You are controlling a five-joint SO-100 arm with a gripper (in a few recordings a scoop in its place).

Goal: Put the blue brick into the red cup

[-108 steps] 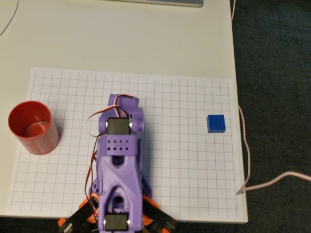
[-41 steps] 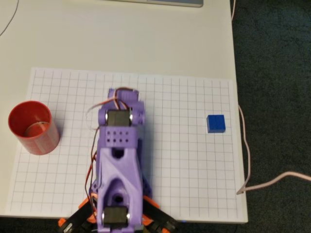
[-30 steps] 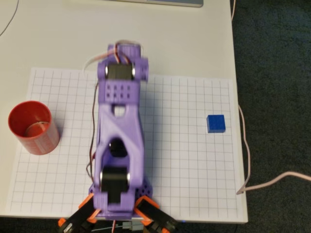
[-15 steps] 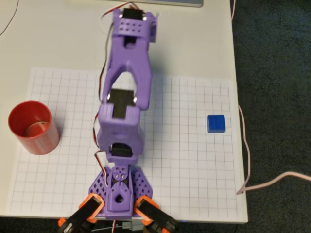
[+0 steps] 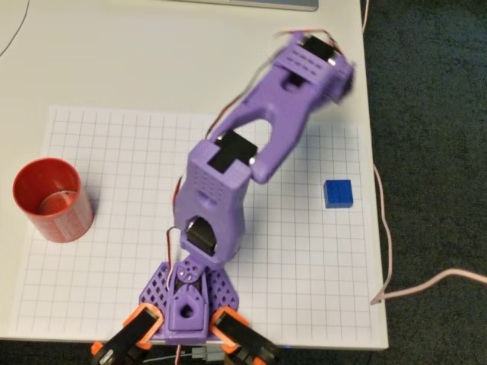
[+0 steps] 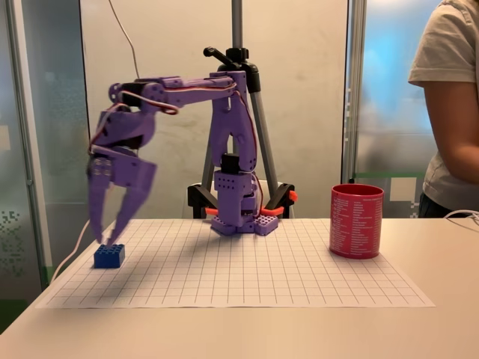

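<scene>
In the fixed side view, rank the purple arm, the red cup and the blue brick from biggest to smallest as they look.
1. purple arm
2. red cup
3. blue brick
The gaps are wide enough that nearness to the camera does not change the order.

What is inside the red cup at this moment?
In the overhead view the red cup shows just its own red bottom. The blue brick lies apart on the grid sheet.
</scene>
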